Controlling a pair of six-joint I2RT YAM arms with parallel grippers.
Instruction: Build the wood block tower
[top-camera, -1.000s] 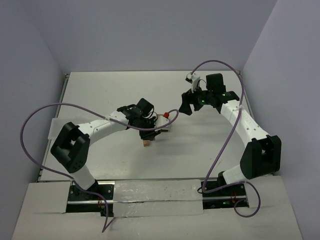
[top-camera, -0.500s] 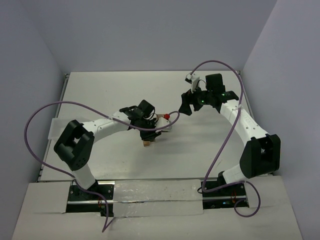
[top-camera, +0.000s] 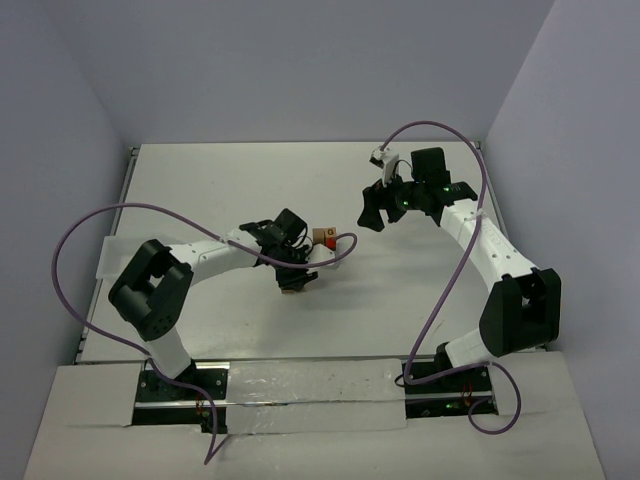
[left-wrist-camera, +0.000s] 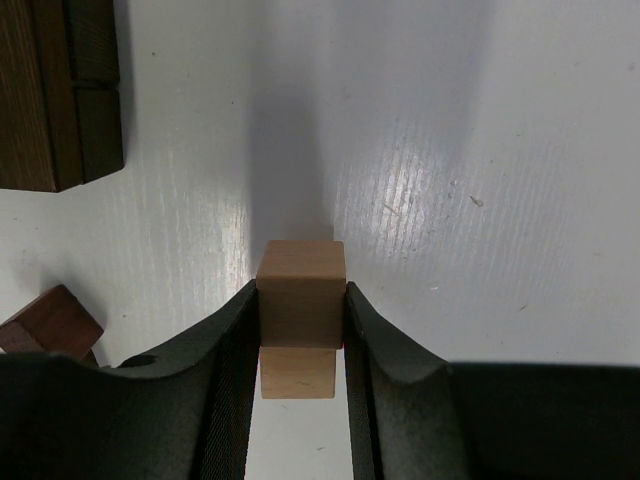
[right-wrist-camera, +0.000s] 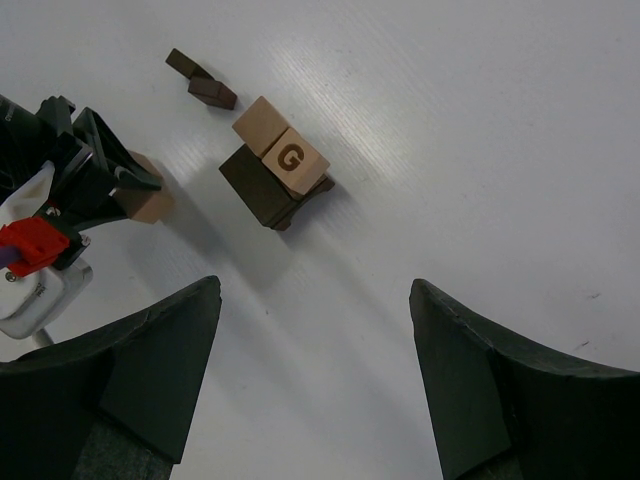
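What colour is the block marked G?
The G block is light tan, letter in brown; right wrist view shows it best.

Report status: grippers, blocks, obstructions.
Left gripper shut on light tan block. Right gripper open, empty. G block stack apart. Reddish-brown block beside left gripper.

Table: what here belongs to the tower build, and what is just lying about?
Belongs to the job:
- tan block, held in the left fingers
- started stack: dark base with a plain block and a G block on top
- two small dark blocks beside it

Just there:
- purple cable
- white tray, far left
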